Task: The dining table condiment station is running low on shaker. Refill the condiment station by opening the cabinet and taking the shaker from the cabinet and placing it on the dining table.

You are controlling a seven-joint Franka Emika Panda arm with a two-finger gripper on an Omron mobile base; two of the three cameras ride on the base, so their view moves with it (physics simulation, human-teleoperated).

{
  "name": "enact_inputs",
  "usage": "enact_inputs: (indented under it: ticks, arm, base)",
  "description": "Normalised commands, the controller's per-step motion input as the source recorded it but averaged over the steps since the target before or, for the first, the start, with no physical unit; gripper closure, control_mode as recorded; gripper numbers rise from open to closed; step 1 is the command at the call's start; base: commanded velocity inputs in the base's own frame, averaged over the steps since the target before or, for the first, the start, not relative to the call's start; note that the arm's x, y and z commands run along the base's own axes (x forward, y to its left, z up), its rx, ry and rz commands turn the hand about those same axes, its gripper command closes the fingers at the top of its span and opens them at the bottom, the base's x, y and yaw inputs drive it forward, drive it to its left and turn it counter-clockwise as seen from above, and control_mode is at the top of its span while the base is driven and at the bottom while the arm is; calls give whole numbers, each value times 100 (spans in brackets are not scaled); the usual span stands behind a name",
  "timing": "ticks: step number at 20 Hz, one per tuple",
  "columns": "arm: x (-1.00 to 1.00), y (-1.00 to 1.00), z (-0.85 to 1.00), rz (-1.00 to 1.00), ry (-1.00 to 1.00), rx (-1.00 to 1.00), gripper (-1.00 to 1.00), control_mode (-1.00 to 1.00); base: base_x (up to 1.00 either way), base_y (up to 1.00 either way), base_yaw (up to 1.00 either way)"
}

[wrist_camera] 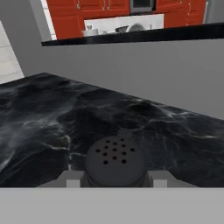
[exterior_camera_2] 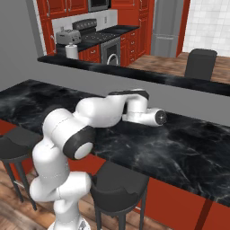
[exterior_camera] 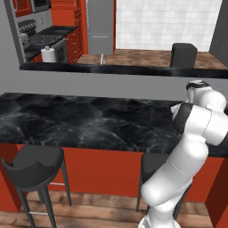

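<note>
The shaker point(wrist_camera: 114, 159) shows its dark round cap with several holes at the bottom of the hand view. My gripper point(wrist_camera: 114, 180) is shut on the shaker, with a grey finger on each side of it. It is held low over the dining table point(wrist_camera: 43, 113), whose black white-veined marble top spreads ahead; I cannot tell whether the shaker touches the top. From the right base view my arm bends down across the dining table point(exterior_camera_2: 188, 143), hand near its middle. The red wall cabinet point(exterior_camera_2: 58, 6) stands far back in the kitchen.
A grey half wall with a raised black ledge point(exterior_camera: 111, 69) runs behind the table. Black stools point(exterior_camera: 33, 162) point(exterior_camera_2: 119, 186) stand along its red front. Beyond the ledge are a dark chair point(exterior_camera_2: 201, 63), a toaster point(exterior_camera_2: 67, 36) and a paper towel roll point(exterior_camera: 48, 54).
</note>
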Motion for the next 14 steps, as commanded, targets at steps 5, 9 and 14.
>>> enact_inputs:
  ticks: [5, 9, 14]
  arm:
    - [16, -2, -30, 7, -1, 0, 100, -100]
    - [9, 0, -23, 9, -5, 0, 100, -100]
    - [0, 1, -7, 12, -11, -2, 100, -100]
  base:
    - [0, 0, 0]
    - [0, 0, 0]
    - [0, 0, 0]
